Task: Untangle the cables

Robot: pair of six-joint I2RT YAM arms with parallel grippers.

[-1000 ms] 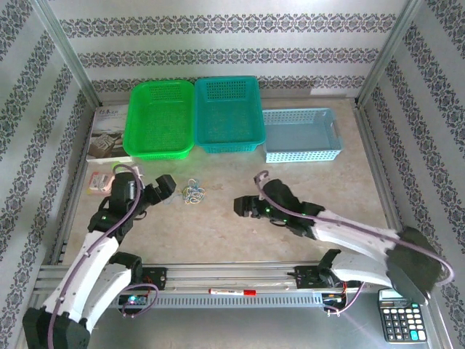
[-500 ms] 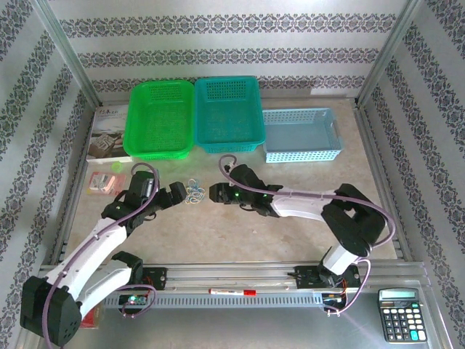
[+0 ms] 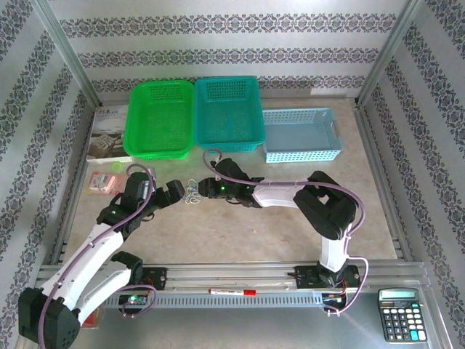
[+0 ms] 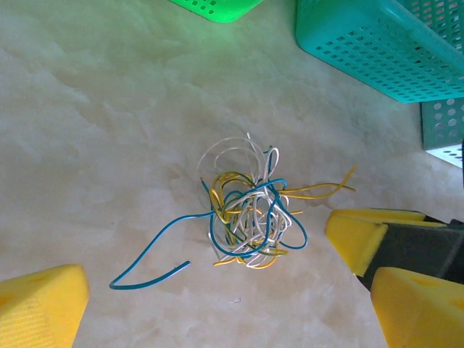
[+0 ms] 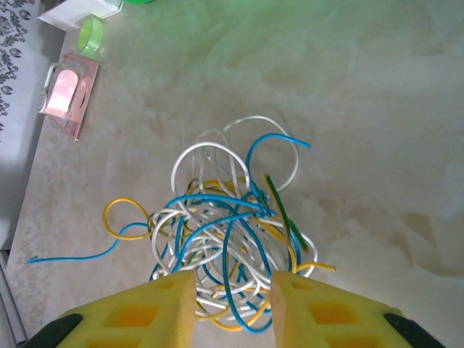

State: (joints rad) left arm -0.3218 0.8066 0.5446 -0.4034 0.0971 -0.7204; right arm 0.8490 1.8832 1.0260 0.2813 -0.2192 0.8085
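Finds the cables (image 3: 192,193) one knotted clump left of centre in the top view, between both claws; judges nothing separated, all untangling left. Notes left gripper (image 3: 174,194) spread wide, right gripper (image 5: 232,286) half-narrowed astride the clump's strands, no pinch evident.

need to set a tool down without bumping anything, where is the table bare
Biggest bare patch: the table mid-front, between the left arm, the right arm and the front rail. A narrower strip lies right of the right arm, below the blue basket. Crowded: the cables, with the left hand and right hand either side, below the green basket and teal basket.
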